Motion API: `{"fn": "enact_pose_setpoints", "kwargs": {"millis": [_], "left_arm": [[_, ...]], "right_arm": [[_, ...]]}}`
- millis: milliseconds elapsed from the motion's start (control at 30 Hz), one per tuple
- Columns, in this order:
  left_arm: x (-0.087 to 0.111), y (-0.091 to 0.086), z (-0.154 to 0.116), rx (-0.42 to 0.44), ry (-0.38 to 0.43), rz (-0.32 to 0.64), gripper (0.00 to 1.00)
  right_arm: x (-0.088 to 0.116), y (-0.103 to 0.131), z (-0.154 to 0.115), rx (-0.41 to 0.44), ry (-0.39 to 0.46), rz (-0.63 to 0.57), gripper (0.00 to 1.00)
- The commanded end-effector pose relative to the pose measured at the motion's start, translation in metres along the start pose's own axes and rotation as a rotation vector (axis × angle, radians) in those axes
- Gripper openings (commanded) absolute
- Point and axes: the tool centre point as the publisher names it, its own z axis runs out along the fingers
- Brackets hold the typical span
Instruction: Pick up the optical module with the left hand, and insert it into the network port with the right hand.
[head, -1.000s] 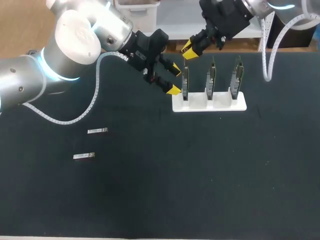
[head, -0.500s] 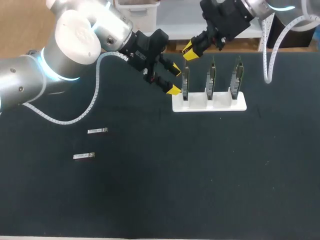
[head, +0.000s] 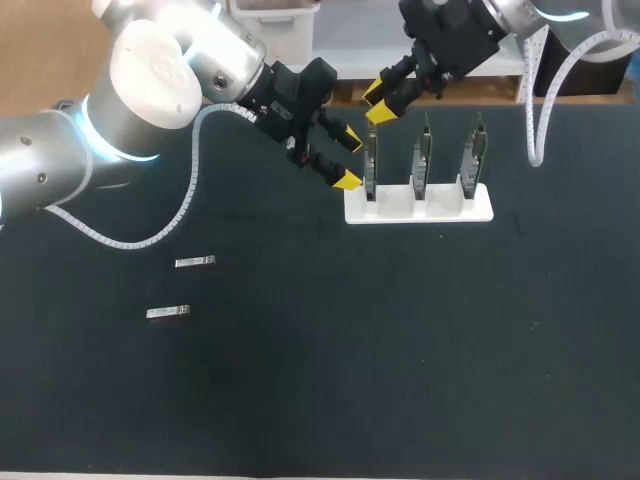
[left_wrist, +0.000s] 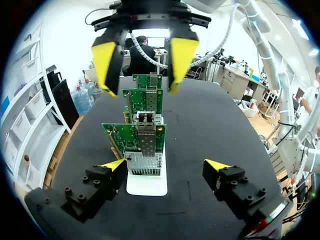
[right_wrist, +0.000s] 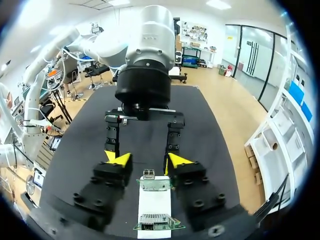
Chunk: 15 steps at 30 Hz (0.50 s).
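Observation:
Two silver optical modules lie on the black table, one (head: 195, 262) above the other (head: 168, 312), far from both grippers. A white stand (head: 418, 205) holds three upright network cards. My left gripper (head: 348, 160) is open beside the leftmost card (head: 371, 165), nothing between its fingers. In the left wrist view the gripper (left_wrist: 165, 167) faces that card (left_wrist: 139, 140) and its metal port cage (left_wrist: 145, 120). My right gripper (head: 378, 100) hangs open just above the same card. In the right wrist view the gripper (right_wrist: 148, 160) straddles the port (right_wrist: 149, 174) without touching it.
The other two cards (head: 423, 160) (head: 473, 155) stand to the right on the stand. A white cable (head: 535, 110) hangs from my right arm near the table's back right. My left arm's body (right_wrist: 150, 60) stands to the left of the stand.
My right gripper's fingers have parted above the leftmost card. The left arm and the two modules on the table have not moved.

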Motion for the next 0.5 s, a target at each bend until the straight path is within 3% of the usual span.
{"fn": "enact_pose_setpoints", "kwargs": {"millis": [33,167,200,233,267,500], "left_arm": [[-0.0013,0.0013,-0.0003,0.003,0.007,-0.003,1.00],[-0.0013,0.0013,-0.0003,0.003,0.007,-0.003,1.00],[-0.0013,0.0013,-0.0003,0.003,0.007,-0.003,1.00],[-0.0013,0.0013,-0.0003,0.003,0.007,-0.003,1.00],[-0.0013,0.0013,-0.0003,0.003,0.007,-0.003,1.00],[-0.0013,0.0013,-0.0003,0.003,0.007,-0.003,1.00]], "right_arm": [[0.0005,0.0020,-0.0052,-0.001,-0.028,-0.003,1.00],[-0.0024,0.0019,-0.0102,-0.026,-0.078,-0.002,1.00],[-0.0025,0.0017,-0.0103,-0.033,-0.084,-0.003,0.90],[-0.0024,0.0016,-0.0105,-0.035,-0.086,-0.002,0.09],[-0.0021,0.0013,-0.0106,-0.036,-0.087,-0.001,0.00],[-0.0002,-0.0003,-0.0073,-0.038,-0.055,-0.010,0.00]]}}
